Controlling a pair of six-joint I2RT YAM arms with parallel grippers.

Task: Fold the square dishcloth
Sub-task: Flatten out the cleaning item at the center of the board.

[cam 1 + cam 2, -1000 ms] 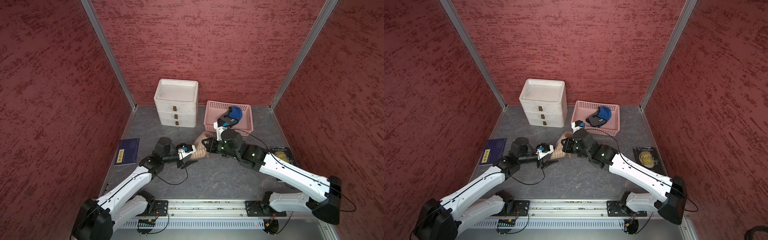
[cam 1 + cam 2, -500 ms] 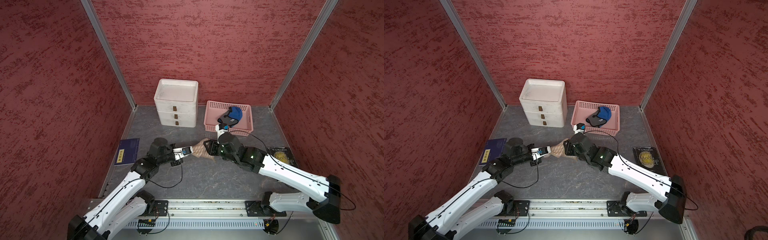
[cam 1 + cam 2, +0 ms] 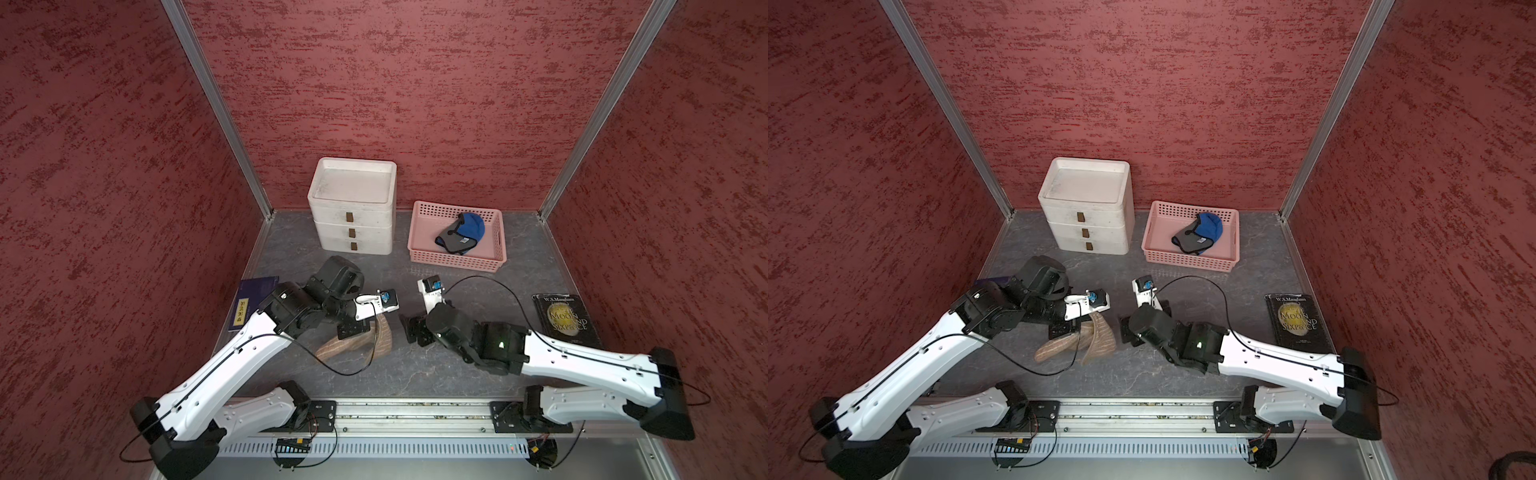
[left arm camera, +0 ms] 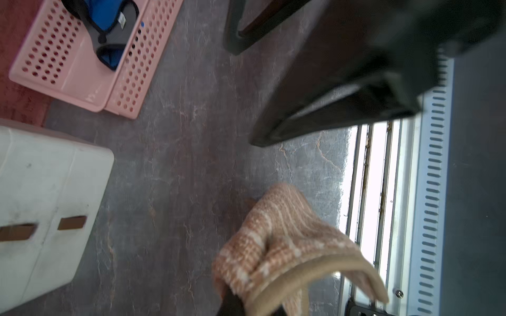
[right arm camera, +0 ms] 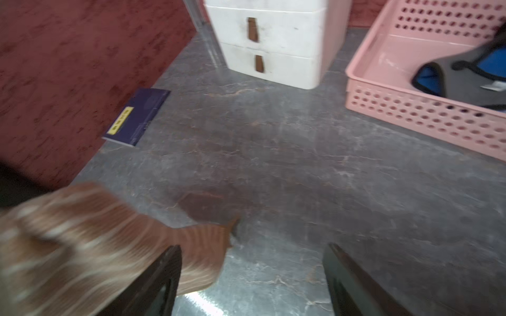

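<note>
With the grey table (image 3: pixel 457 374) read as a dial and 12 o'clock at the back wall, the white drawer unit (image 3: pixel 352 216) stands at 11 o'clock. The pink basket (image 3: pixel 457 259) is at 1 o'clock, with a blue and grey cap (image 3: pixel 461 235) inside it. The square dishcloth (image 3: pixel 353 347) is near the centre, a little toward 8 o'clock. It is bunched and not flat; its long axis runs from 8 to 2 o'clock. The whole cloth hangs in the air, clear of the table. A black book (image 3: pixel 567 322) lies at 3 o'clock and a purple book (image 3: pixel 253 299) at 9 o'clock, both well apart from the cloth. The left arm's black cable (image 3: pixel 332 368) loops over the cloth in both top views. The left gripper (image 3: pixel 353 330) is closed and pinches the raised edge of the cloth. The right gripper (image 5: pixel 252 273) is just beside the cloth at its 3 o'clock, with jaws wide apart and nothing between them.
</note>
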